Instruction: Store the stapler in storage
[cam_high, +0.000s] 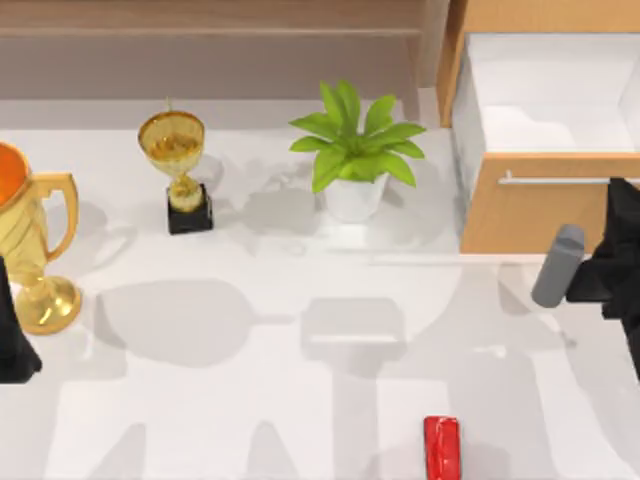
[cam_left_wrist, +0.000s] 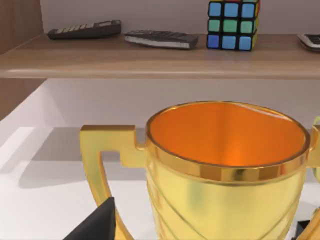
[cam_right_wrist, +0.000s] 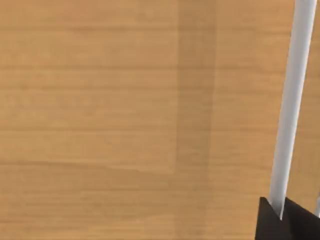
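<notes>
Storage (cam_high: 540, 215), a light tan wooden drawer cabinet, takes up the far right of the table (cam_high: 250, 400), its drawer pulled out so the white interior lies open to the top view, with the thin silver bar handle (cam_high: 555, 180) running across the tan front. Along the far wall runs a grey-brown wall shelf (cam_left_wrist: 150, 57), which in the left wrist view carries a colour-tiled puzzle cube (cam_left_wrist: 233, 24) and two dark flat devices. At the left edge of the table stands a large gold trophy (cam_high: 35, 250) with an orange bowl, just beside my left gripper (cam_high: 12, 340), parked there, and I cannot tell whether that one is open or closed. A potted plant (cam_high: 355, 150) with green leaves in a white pot stands at the far middle, and a small gold trophy (cam_high: 178, 165) on a black base to its left. My right gripper (cam_high: 625, 195) is at the drawer front, its black fingers (cam_right_wrist: 287, 220) closed around the handle. Smallest is the stapler (cam_high: 441, 447), bright red, lying on the near edge of the table right of centre, well apart from both grippers and from the drawer.
</notes>
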